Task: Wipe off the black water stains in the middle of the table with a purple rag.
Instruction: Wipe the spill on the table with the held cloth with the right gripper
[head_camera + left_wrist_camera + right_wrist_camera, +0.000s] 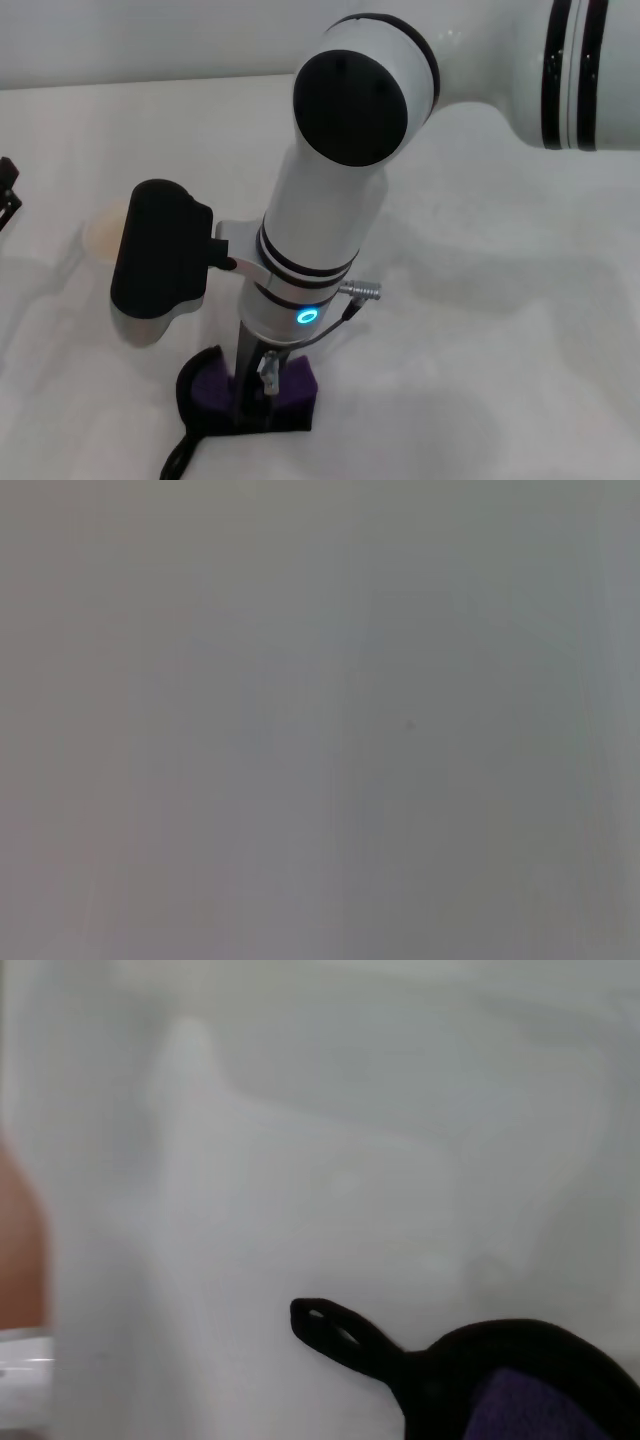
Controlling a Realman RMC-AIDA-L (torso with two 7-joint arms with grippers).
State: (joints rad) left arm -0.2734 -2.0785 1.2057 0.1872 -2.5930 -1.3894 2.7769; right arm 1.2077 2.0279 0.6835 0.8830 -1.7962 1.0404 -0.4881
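White table (500, 330) fills view. My right arm reaches down over its near middle, right gripper (262, 385) clamped on the purple rag (292, 390), pressed flat to the tabletop. Left gripper (8, 190) parked at far left edge; can't tell its fingers.

No text, label, brand or number can be read anywhere — none.

The white right arm reaches in from the right, wrist pointing straight down, its claw (262, 385) low and pinched on purple cloth. The left claw (6, 195) sits at the left edge.
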